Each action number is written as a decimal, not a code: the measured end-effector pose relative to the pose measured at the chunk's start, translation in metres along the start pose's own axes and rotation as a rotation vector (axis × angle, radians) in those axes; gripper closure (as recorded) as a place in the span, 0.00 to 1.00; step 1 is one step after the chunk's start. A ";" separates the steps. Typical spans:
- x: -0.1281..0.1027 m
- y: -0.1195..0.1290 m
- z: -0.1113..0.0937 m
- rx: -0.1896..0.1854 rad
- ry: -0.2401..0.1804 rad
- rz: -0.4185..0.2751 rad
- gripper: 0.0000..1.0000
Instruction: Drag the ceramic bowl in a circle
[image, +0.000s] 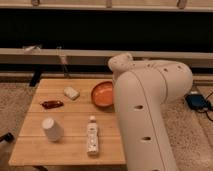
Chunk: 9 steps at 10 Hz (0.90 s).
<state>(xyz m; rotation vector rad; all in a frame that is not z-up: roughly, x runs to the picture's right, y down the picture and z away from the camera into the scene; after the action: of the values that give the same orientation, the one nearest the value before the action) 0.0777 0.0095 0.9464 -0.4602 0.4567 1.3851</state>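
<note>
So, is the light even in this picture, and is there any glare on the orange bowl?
Camera view: the light is warm and rather dim, even across the table, while the background above it is almost black. Camera view: the ceramic bowl shows no hard glare, only a paler inside. The white arm, the brightest thing, covers the bowl's right edge and hides the gripper.

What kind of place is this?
Probably an indoor test area: a small wooden table on speckled carpet, a dark wall behind. The gripper is hidden behind the white arm.
</note>
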 end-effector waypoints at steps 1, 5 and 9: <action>-0.008 0.024 0.000 -0.021 -0.005 -0.049 1.00; 0.010 0.102 -0.009 -0.087 -0.018 -0.220 1.00; 0.068 0.117 -0.025 -0.096 -0.011 -0.253 1.00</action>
<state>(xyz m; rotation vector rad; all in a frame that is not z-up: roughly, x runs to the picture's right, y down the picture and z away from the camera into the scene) -0.0305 0.0660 0.8833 -0.5682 0.3125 1.1678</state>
